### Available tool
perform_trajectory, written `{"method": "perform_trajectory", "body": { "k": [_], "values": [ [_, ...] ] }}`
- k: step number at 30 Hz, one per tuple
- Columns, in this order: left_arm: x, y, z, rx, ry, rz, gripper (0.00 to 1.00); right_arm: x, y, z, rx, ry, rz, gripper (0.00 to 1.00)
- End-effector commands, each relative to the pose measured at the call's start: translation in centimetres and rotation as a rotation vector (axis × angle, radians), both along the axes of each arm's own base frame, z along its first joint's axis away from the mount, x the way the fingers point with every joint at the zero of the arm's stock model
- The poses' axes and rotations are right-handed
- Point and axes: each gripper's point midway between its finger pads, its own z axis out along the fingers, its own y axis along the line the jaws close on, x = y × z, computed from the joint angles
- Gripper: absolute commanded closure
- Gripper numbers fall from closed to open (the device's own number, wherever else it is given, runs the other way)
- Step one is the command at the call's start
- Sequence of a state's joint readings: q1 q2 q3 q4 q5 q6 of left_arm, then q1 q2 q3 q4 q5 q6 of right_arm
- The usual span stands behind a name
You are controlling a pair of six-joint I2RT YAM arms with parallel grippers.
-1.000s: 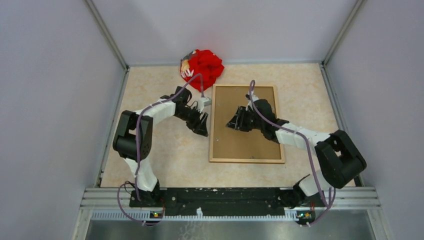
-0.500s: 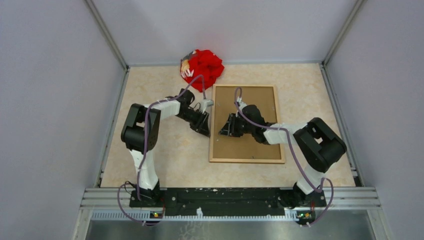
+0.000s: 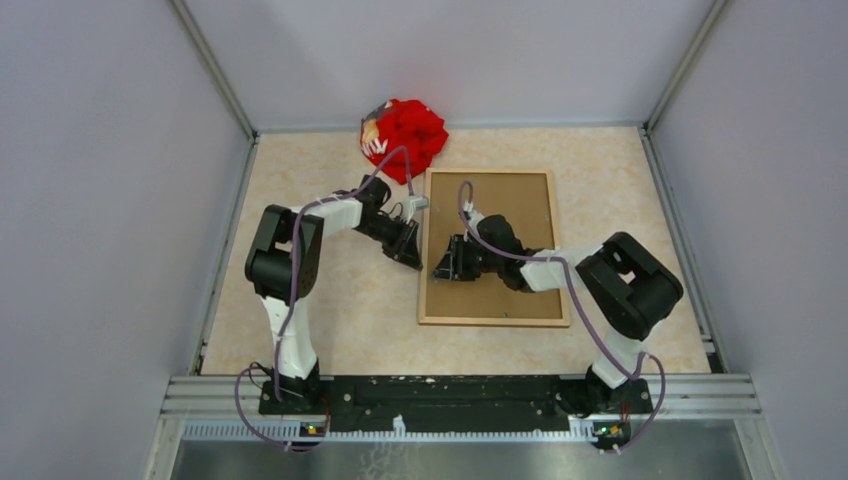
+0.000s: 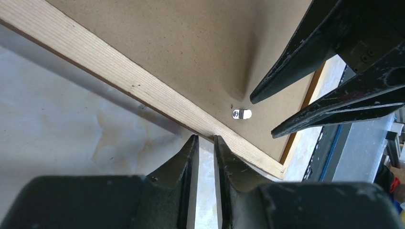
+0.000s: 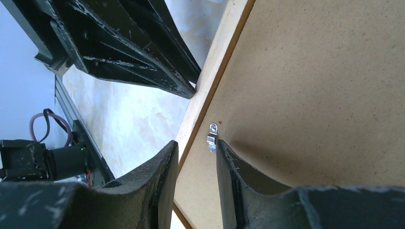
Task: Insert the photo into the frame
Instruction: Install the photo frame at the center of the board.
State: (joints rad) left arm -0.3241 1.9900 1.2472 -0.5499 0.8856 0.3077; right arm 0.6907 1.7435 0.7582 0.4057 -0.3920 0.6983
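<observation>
The frame lies flat at the table's centre-right, face down. At its 9 o'clock edge the 2 grippers crowd together: the left gripper just outside the rail, the right gripper just inside, by a small metal clip. A red cloth blocks the 11 o'clock corner. Bare table opens at 7 o'clock.

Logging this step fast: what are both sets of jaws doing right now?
Left gripper: nearly closed, holding nothing, tips at the frame edge.
Right gripper: slightly open, holding nothing, beside the metal clip.
</observation>
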Motion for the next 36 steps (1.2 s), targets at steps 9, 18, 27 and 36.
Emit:
{"method": "perform_trajectory", "body": {
  "k": [9, 18, 27, 36],
  "values": [
    [1.5, -0.8, 0.7, -0.023, -0.046, -0.014, 0.81, 0.4, 1.2, 0.7, 0.01, -0.056, 0.057, 0.65],
    [1.4, -0.6, 0.3, -0.003, -0.046, -0.015, 0.83, 0.3, 1.3, 0.1, 0.001, -0.042, 0.063, 0.65],
    [1.4, -0.5, 0.3, 0.009, -0.054, -0.016, 0.83, 0.6, 1.8, 0.0, -0.005, -0.038, 0.083, 0.66],
    [1.6, -0.5, 0.3, 0.017, -0.061, -0.018, 0.83, 0.3, 1.8, -0.3, -0.002, -0.019, 0.09, 0.67]
  ]
}}
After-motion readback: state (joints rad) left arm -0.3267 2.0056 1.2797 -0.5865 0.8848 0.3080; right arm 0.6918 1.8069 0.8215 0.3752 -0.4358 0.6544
